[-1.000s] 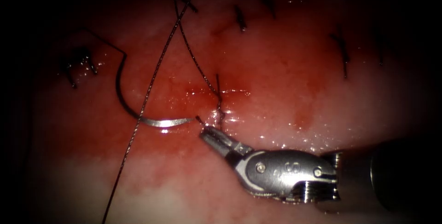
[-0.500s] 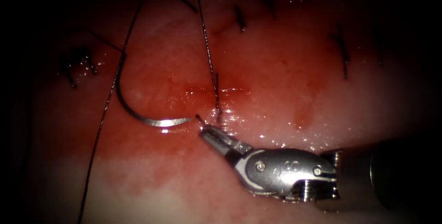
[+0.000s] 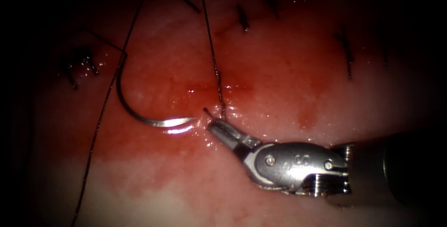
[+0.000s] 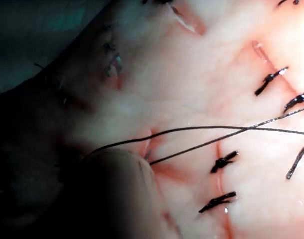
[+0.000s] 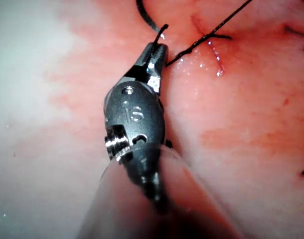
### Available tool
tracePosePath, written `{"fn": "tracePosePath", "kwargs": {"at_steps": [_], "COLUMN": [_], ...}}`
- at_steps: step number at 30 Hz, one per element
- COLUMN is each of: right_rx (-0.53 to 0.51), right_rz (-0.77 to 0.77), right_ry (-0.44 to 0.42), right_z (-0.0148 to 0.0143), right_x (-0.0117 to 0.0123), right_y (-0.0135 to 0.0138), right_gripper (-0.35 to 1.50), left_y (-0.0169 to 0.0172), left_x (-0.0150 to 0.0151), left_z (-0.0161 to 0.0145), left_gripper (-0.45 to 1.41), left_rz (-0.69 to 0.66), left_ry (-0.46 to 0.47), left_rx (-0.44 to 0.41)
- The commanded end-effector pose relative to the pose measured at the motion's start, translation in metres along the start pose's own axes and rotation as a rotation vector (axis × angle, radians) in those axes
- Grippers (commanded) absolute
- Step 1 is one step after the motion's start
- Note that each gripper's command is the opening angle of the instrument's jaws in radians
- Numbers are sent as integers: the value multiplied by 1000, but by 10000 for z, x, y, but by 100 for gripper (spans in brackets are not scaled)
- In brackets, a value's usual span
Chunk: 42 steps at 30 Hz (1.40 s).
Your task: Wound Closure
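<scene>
Knot-tying stage, as judged. Right tool low on the tissue, fingers clenched on the short thread tail just beside the stitch. Long thread taut, rising from the stitch toward the upper edge. Needle free, held by nothing, flat on the red fluid left of the stitch, not in the tissue. Next move, as judged: firm hold on the tail, even opposed pull, no lifting of the tissue.

- We see the curved steel needle lying free on the pale, red-stained pork tissue, left of the cut.
- The dark braided thread rises taut from the cut.
</scene>
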Motion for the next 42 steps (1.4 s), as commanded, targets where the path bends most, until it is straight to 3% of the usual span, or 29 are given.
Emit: {"fn": "tracePosePath", "kwargs": {"at_steps": [1, 9, 17, 29, 30, 32, 35, 39, 42], "right_rx": [3, 15, 39, 48, 50, 60, 63, 65, 95], "right_rz": [1, -2, -27, -19, -18, 2, 33, 47, 64], "right_ry": [-2, -3, -30, -30, -27, -21, -23, -22, -18], "right_z": [3, 10, 7, 5, 5, 5, 5, 4, 4], "right_x": [-6, -9, -34, -25, -23, -21, -19, -17, -16], "right_y": [-8, -14, -29, -25, -24, -22, -21, -18, -17], "right_gripper": [-35, -35, -35, -35, -28, 34, 89, 125, 133], "left_y": [9, 38, 63, 64, 62, 57, 44, 26, 12], "left_x": [4, 4, -5, -5, -4, -1, 4, 14, 23], "left_z": [8, 29, 38, 34, 32, 24, 12, -11, -34], "left_gripper": [-45, -45, -45, -45, -45, -45, -45, -45, -45], "left_rz": [-2, 8, 17, -14, -22, -57, -117, -213, -251], "left_ry": [4, 7, 10, 42, 47, 68, 111, 201, 290], "left_rx": [3, -8, -34, -57, -60, -72, -97, -159, -224]}}
